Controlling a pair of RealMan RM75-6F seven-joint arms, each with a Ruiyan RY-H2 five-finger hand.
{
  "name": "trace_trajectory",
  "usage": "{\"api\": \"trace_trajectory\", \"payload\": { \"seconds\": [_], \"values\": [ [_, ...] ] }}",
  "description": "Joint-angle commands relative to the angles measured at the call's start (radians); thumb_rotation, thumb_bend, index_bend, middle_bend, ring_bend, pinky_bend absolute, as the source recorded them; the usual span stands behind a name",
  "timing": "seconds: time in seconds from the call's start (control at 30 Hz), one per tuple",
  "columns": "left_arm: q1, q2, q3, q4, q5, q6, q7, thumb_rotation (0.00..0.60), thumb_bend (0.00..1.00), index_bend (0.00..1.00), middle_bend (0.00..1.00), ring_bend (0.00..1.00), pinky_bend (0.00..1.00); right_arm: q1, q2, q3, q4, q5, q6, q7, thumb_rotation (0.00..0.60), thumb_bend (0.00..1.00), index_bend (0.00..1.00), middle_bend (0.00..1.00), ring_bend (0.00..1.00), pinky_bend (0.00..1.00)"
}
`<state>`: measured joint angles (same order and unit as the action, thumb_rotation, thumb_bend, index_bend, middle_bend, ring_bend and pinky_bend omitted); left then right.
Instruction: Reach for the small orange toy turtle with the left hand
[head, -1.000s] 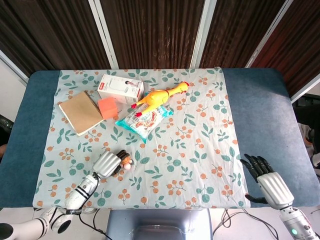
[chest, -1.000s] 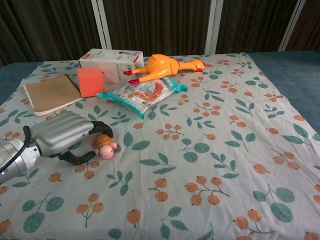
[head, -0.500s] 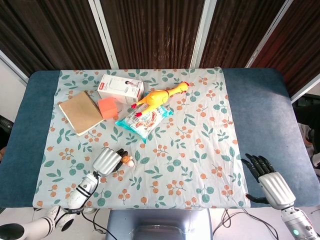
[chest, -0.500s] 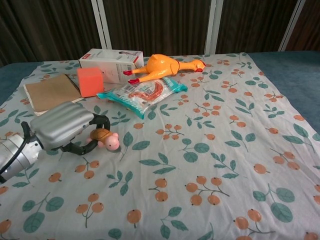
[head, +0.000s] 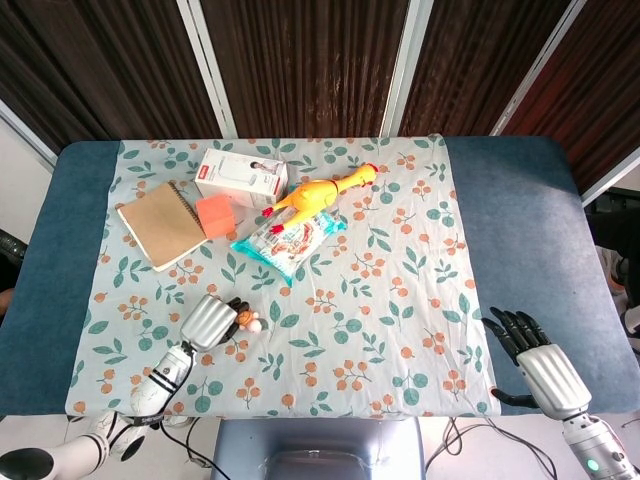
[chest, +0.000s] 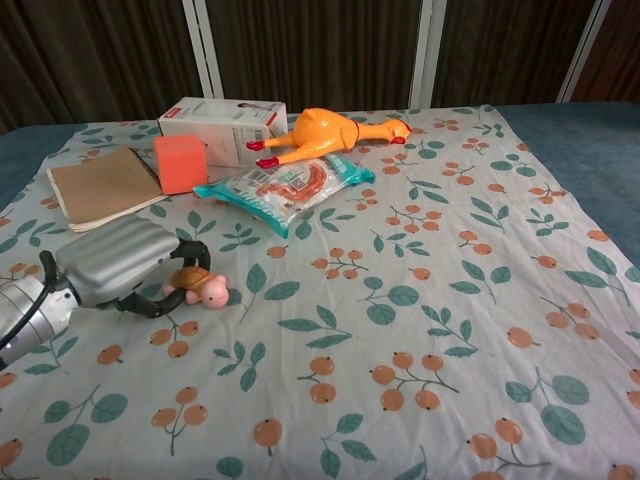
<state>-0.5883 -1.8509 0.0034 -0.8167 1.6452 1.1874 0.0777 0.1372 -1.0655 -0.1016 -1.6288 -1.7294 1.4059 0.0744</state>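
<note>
The small toy turtle, orange-brown shell and pink head, lies on the floral cloth at the front left, also seen in the head view as the turtle. My left hand lies beside it on the left, its dark fingers curled over the shell and the thumb under it, gripping the toy. From the head view the left hand lies at the cloth's near left. My right hand hovers at the front right over the blue table cover, fingers spread and holding nothing.
At the back left lie a brown notebook, an orange block, a white box, a yellow rubber chicken and a snack packet. The floral cloth covers the table's middle.
The left hand with the turtle rose and tilted half a second ago, then sank back toward the cloth and drew slightly left. The right hand has stayed put.
</note>
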Motion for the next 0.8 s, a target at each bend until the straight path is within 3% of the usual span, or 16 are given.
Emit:
{"api": "trace_trajectory", "payload": {
  "seconds": [0.03, 0.13, 0.33, 0.47, 0.57, 0.67, 0.73, 0.8],
  "values": [
    [-0.006, 0.027, 0.008, -0.053, -0.004, -0.013, 0.015, 0.600, 0.47, 0.23, 0.30, 0.97, 1.00, 0.000, 0.000, 0.001, 0.001, 0.002, -0.001, 0.002, 0.600, 0.18, 0.00, 0.00, 0.00, 0.00],
    [-0.008, 0.040, 0.009, -0.089, -0.003, -0.009, 0.042, 0.600, 0.47, 0.23, 0.25, 0.97, 1.00, 0.001, 0.000, -0.002, 0.001, -0.002, -0.004, 0.000, 0.600, 0.18, 0.00, 0.00, 0.00, 0.00],
    [-0.007, 0.056, 0.005, -0.132, -0.025, -0.033, 0.096, 0.600, 0.47, 0.20, 0.26, 0.97, 1.00, 0.000, 0.003, -0.005, 0.001, -0.011, 0.002, 0.005, 0.600, 0.18, 0.00, 0.00, 0.00, 0.00],
    [-0.014, 0.055, 0.007, -0.133, -0.030, -0.053, 0.108, 0.600, 0.47, 0.29, 0.28, 0.98, 1.00, -0.001, 0.004, -0.004, -0.001, -0.008, 0.004, 0.002, 0.600, 0.18, 0.00, 0.00, 0.00, 0.00],
    [-0.018, 0.053, 0.014, -0.130, -0.022, -0.053, 0.121, 0.600, 0.47, 0.30, 0.30, 0.98, 1.00, -0.002, -0.002, 0.000, 0.002, -0.003, 0.003, -0.017, 0.600, 0.18, 0.00, 0.00, 0.00, 0.00],
    [-0.021, 0.043, 0.018, -0.121, -0.007, -0.034, 0.101, 0.600, 0.47, 0.36, 0.44, 0.99, 1.00, 0.000, -0.003, 0.000, -0.001, 0.003, -0.008, -0.021, 0.600, 0.18, 0.00, 0.00, 0.00, 0.00],
    [-0.022, 0.032, 0.019, -0.105, 0.002, -0.015, 0.088, 0.600, 0.47, 0.47, 0.59, 0.99, 1.00, 0.000, -0.003, 0.001, -0.002, 0.004, -0.008, -0.022, 0.600, 0.18, 0.00, 0.00, 0.00, 0.00],
    [-0.018, 0.016, 0.016, -0.088, 0.009, 0.011, 0.075, 0.600, 0.48, 0.65, 0.75, 0.99, 1.00, -0.001, -0.001, 0.001, -0.003, 0.004, -0.006, -0.020, 0.600, 0.18, 0.00, 0.00, 0.00, 0.00]
  ]
}}
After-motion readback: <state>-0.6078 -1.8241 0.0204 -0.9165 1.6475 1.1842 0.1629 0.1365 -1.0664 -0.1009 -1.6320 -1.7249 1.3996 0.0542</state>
